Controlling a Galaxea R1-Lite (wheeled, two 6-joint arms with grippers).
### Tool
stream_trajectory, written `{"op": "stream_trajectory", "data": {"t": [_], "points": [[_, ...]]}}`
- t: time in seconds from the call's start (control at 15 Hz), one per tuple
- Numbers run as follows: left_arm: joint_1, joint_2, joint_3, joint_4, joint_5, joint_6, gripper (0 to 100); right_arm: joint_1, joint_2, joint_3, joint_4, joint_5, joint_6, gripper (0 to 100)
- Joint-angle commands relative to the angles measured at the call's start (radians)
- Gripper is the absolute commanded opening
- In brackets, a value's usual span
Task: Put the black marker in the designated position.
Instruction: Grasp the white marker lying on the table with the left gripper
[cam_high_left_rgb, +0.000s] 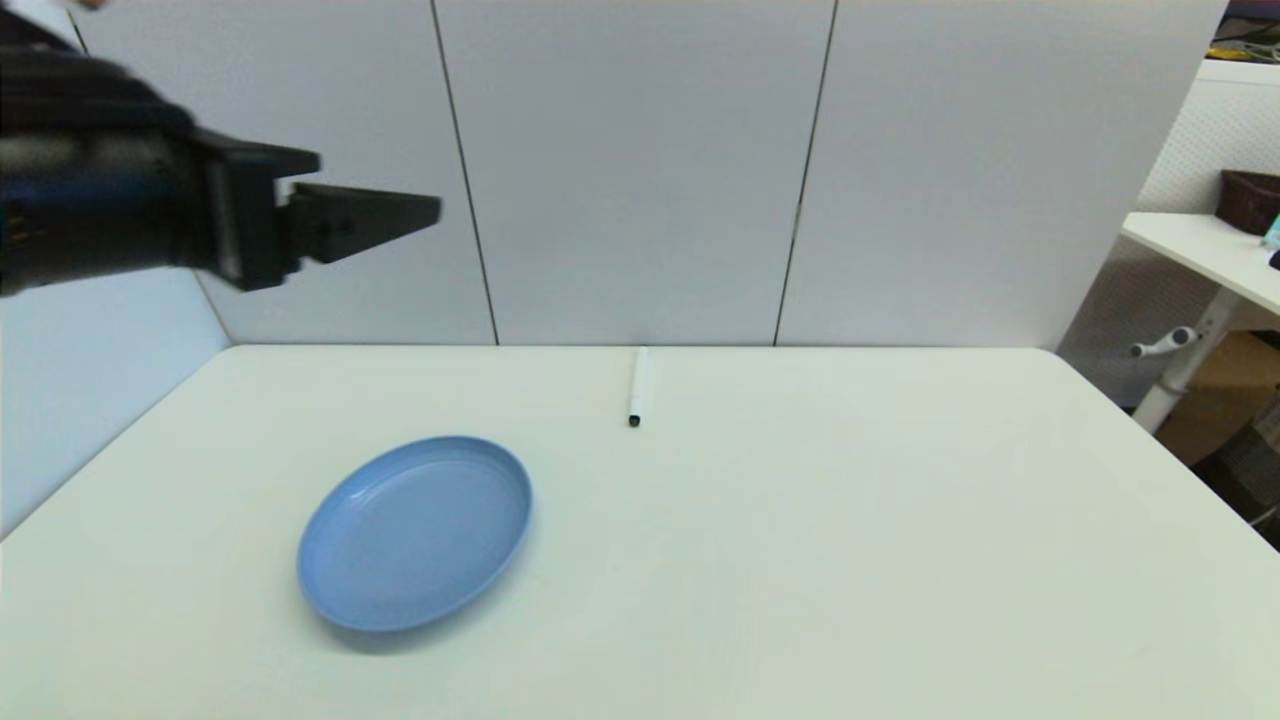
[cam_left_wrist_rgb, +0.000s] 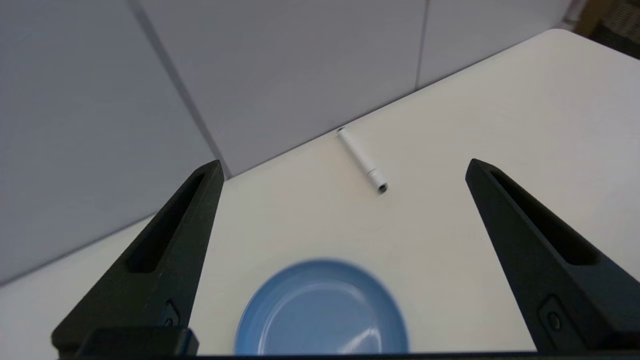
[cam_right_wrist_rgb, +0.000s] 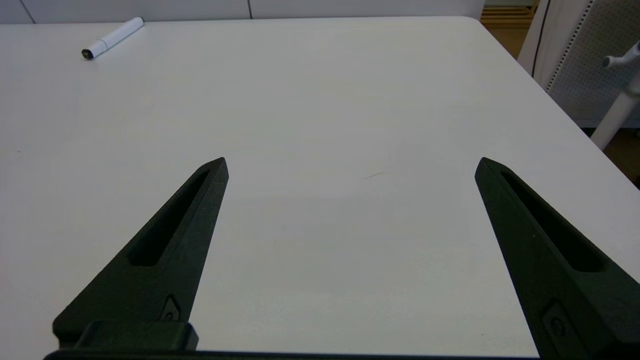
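We see the black marker (cam_high_left_rgb: 638, 386) lying flat at the far edge of the white surface (cam_high_left_rgb: 800, 560), by the wall, its black tip pointing back at us. Our left gripper (cam_left_wrist_rgb: 345, 170) hangs high up with jaws wide open, the blue plate (cam_high_left_rgb: 415, 532) below it and the marker farther ahead. Our right gripper (cam_right_wrist_rgb: 350, 165) waits low, jaws open too, well apart from the marker. We think the left is the one reaching.

Blue plate (cam_high_left_rgb: 415, 535) glossy smooth plastic; white table (cam_high_left_rgb: 850, 560) matt.
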Motion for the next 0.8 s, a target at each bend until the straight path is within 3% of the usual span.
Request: {"op": "stream_trajectory", "data": {"t": [0.07, 0.2, 0.53, 0.8], "points": [[-0.153, 0.59, -0.476, 0.103, 0.003, -0.052, 100, 0.0, 0.0, 0.0, 0.0, 0.0, 0.0, 100], [-0.195, 0.734, -0.631, 0.19, 0.027, -0.18, 100, 0.0, 0.0, 0.0, 0.0, 0.0, 0.0, 100], [-0.212, 0.927, -0.711, 0.241, 0.365, -0.399, 100, 0.0, 0.0, 0.0, 0.0, 0.0, 0.0, 100], [-0.204, 0.985, -0.711, 0.288, 0.402, -0.574, 100, -0.001, 0.0, 0.0, 0.0, 0.0, 0.0, 100]]}}
